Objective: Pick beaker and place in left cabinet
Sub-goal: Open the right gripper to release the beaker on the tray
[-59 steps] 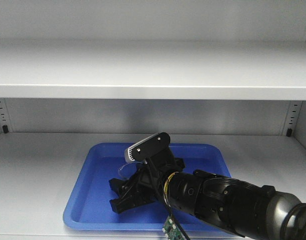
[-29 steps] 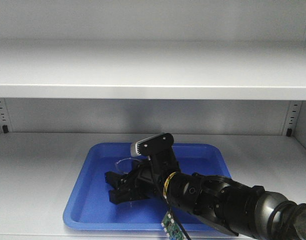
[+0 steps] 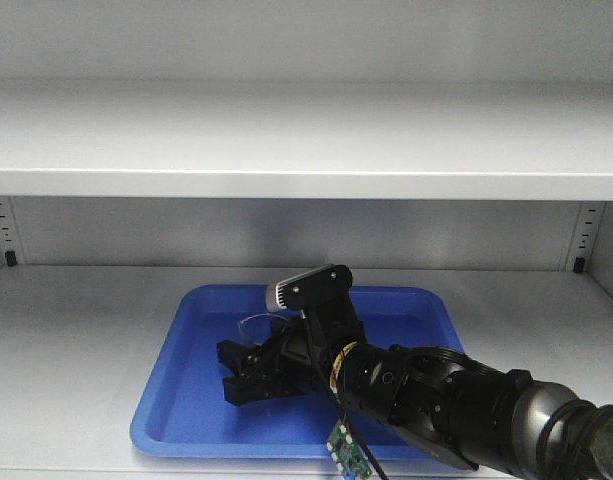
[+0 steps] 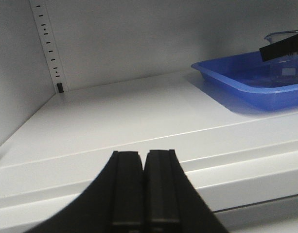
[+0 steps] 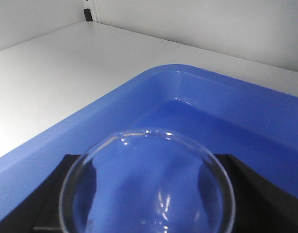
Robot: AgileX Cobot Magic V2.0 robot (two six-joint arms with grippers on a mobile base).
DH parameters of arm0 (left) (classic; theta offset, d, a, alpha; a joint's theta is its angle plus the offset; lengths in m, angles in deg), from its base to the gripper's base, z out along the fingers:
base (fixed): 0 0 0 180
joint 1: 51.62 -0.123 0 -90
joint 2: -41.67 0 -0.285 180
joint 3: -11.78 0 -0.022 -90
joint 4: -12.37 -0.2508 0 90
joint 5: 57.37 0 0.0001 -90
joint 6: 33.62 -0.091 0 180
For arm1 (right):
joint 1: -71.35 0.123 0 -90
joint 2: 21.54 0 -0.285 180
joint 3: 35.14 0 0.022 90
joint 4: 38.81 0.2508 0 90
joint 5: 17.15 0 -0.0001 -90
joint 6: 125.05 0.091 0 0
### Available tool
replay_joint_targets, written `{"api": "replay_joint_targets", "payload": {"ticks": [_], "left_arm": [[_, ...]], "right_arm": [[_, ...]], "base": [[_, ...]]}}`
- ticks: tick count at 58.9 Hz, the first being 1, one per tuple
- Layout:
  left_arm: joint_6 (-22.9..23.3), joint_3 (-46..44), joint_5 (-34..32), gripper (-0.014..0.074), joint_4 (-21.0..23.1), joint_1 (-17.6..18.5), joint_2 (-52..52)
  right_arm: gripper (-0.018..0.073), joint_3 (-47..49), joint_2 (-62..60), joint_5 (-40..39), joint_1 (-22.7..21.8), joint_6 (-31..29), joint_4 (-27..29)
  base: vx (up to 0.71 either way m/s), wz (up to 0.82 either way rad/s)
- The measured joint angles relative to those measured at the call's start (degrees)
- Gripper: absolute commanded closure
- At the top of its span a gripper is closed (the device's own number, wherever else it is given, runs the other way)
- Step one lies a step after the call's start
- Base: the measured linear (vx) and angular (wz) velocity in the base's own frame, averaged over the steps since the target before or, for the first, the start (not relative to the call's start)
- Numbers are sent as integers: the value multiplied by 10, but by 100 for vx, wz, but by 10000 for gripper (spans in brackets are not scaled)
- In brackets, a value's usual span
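Note:
The clear glass beaker [image 3: 252,323] is held low over the blue tray [image 3: 164,400], between the black fingers of my right gripper [image 3: 233,372]. From the right wrist, its round rim [image 5: 148,133] fills the lower view, and a finger [image 5: 66,194] presses on each side. My right gripper is shut on the beaker. The tray rests on the lower shelf [image 3: 76,340] of the light-grey left cabinet. My left gripper [image 4: 144,154] is shut and holds nothing, at the front edge of that shelf [image 4: 114,116], with the tray [image 4: 226,80] and the beaker [image 4: 285,36] to its right.
A second wide shelf [image 3: 286,140] spans the cabinet overhead. Slotted upright strips [image 3: 1,230] run up the back corners. A small green circuit board [image 3: 344,458] hangs under my right arm near the tray's front rim.
My right gripper has barely moved over the tray with the beaker. The tray has shifted very little.

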Motion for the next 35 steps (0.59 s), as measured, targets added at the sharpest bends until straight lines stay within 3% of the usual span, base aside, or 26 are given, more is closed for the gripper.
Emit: {"api": "replay_joint_targets", "payload": {"ticks": [14,35], "left_arm": [[0,0,0,595,0,0,0],[0,0,0,595,0,0,0]], "right_arm": [[-83,-1,0,27,0,11,9],[-83,-13,-22,47,-4,22,-3]], "base": [[0,0],[0,0]]}}
